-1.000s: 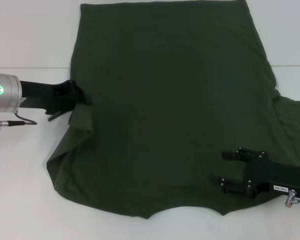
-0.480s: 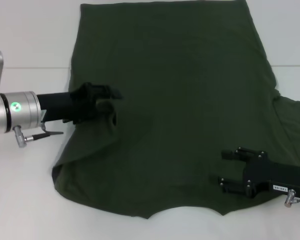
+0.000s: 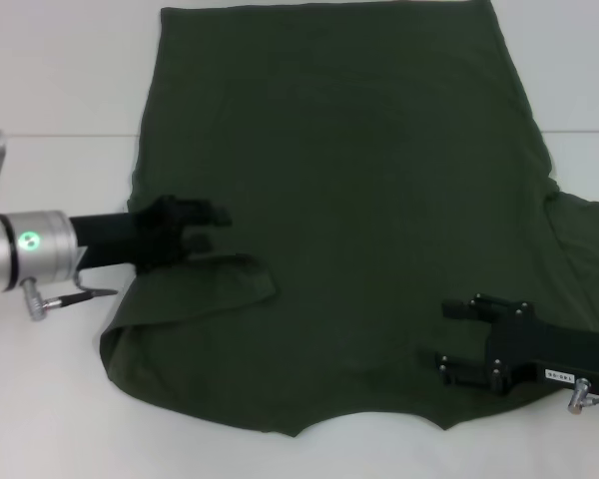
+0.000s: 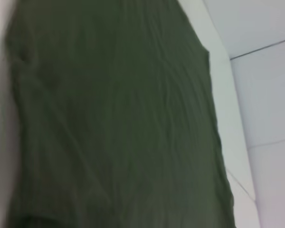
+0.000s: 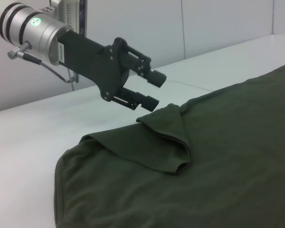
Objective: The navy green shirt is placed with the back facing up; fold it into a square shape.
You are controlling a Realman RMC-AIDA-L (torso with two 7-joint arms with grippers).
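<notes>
One navy green shirt [image 3: 349, 210] lies flat on the white surface [image 3: 60, 70], its long axis running away from the robot. The notched neckline edge lies nearest the robot and the straight hem lies at the far end. The right-hand sleeve spreads outward past the shirt's right side. The left-hand sleeve is turned inward and lies as a loose flap [image 3: 205, 289] on top of the shirt's body near its left edge; in the right wrist view the flap [image 5: 166, 137] rises in a soft peak with a rounded fold beneath it.

Two grippers are in view. The left gripper [image 3: 215, 222] reaches in from the shirt's left edge, just beyond the far side of the folded flap. Its fingers [image 5: 152, 88] are apart and hold nothing, and in the right wrist view they sit slightly above the cloth, close to the flap's peak without touching it. The right gripper [image 3: 454, 337] rests over the shirt's near right corner, close to the neckline edge, with its two fingers spread wide and nothing between them.

Bare white surface lies open along the shirt's whole left side and beyond the left arm. A narrower strip shows past the shirt's right edge, above the spread sleeve. The hem reaches the far limit of the head view. The left wrist view shows only the shirt's [image 4: 114, 123] wrinkled fabric with white surface beside it.
</notes>
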